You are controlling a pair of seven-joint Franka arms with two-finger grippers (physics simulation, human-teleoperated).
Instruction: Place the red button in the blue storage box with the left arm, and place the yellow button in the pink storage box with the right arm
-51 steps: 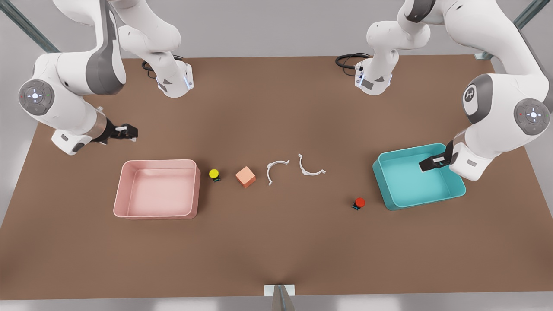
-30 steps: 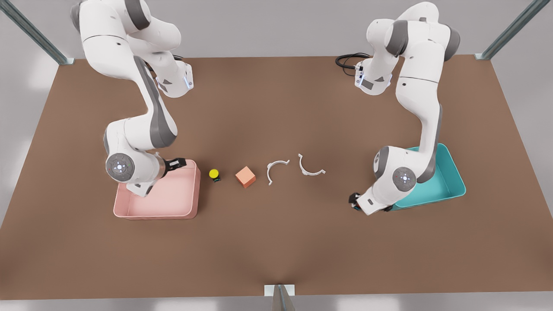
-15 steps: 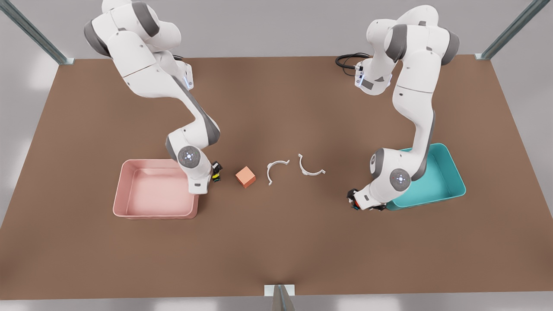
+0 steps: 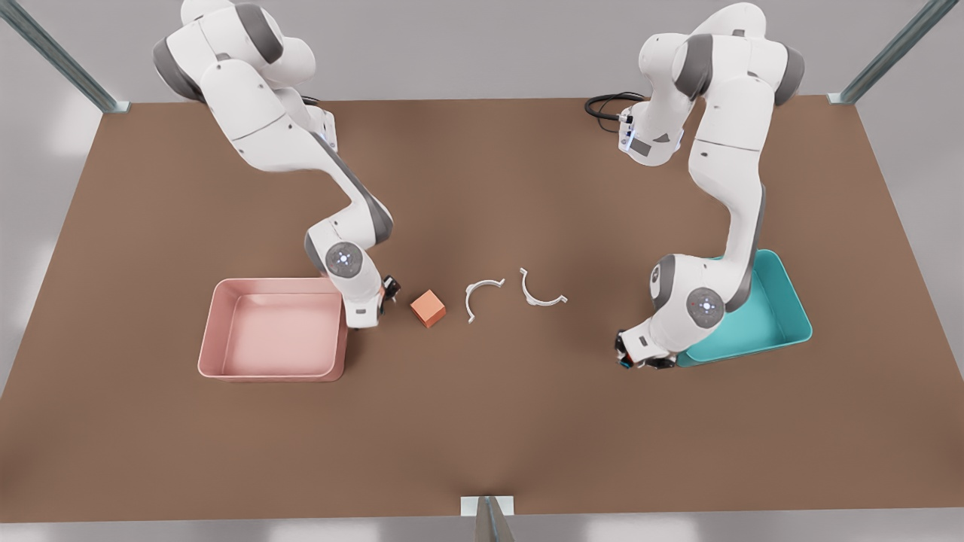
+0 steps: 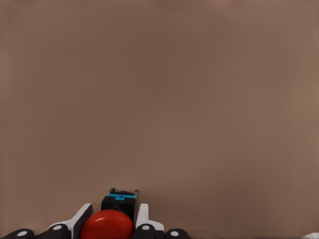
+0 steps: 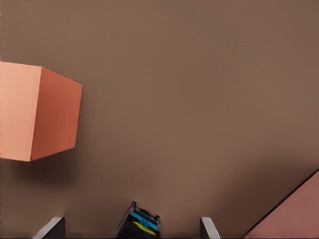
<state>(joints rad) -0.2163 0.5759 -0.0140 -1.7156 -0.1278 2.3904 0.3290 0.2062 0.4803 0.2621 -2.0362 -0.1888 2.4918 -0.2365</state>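
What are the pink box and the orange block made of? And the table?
The pink box looks like smooth moulded plastic: thin walls, rounded corners, a soft sheen. The orange block has flat, matte faces and sharp edges, so plastic or painted wood; the look leaves that open. The table looks like dull brown board, without shine or grain.

Left gripper [image 5: 110,225] had its 2 white fingers [image 5: 81,219] pressed against the sides of the small red button [image 5: 106,225], round red cap on a dark body with a blue strip, over the plain brown tabletop [image 5: 159,99].
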